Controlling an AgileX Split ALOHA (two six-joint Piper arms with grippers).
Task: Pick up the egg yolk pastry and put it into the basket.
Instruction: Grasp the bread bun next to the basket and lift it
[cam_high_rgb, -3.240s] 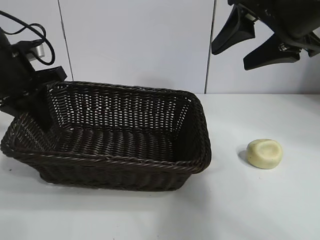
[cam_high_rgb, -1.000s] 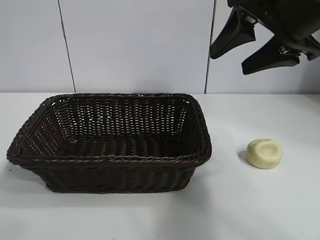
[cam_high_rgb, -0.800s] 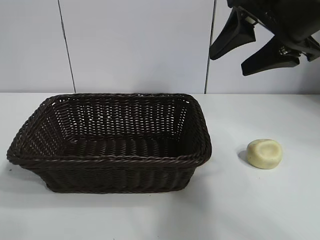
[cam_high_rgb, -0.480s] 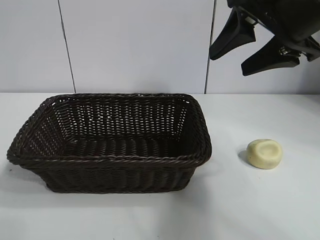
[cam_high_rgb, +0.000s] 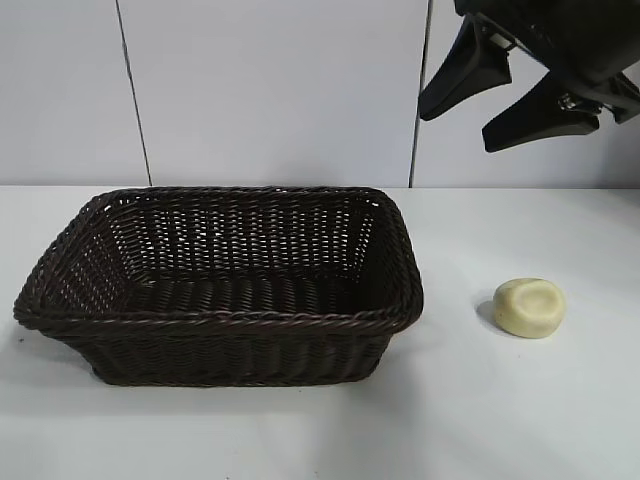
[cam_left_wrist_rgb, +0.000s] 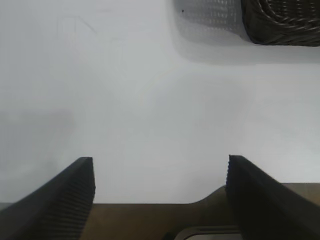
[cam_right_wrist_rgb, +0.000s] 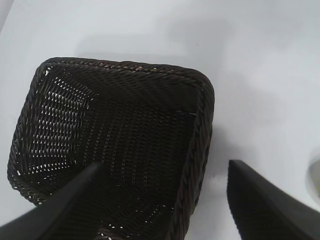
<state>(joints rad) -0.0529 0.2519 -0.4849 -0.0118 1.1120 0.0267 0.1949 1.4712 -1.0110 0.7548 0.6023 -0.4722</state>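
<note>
The egg yolk pastry (cam_high_rgb: 530, 307), a small pale yellow bun with a dented top, lies on the white table to the right of the basket (cam_high_rgb: 220, 320). The basket is dark brown wicker, sits flat, and has nothing in it. High above the pastry and a little to the left of it, my right gripper (cam_high_rgb: 457, 127) hangs open and holds nothing. In its wrist view the right gripper (cam_right_wrist_rgb: 165, 164) looks down over the basket's right wall (cam_right_wrist_rgb: 200, 130). My left gripper (cam_left_wrist_rgb: 160, 160) stands open over bare table, with a corner of the basket (cam_left_wrist_rgb: 280, 25) farther off. It is outside the exterior view.
A white table (cam_high_rgb: 500, 420) carries everything, with free room in front of the basket and around the pastry. A pale panelled wall (cam_high_rgb: 270, 90) stands behind.
Since the oldest frame the left arm has drawn away from the basket's left end and out of the exterior view, and the basket now lies flat. Nothing moved in the last second.
</note>
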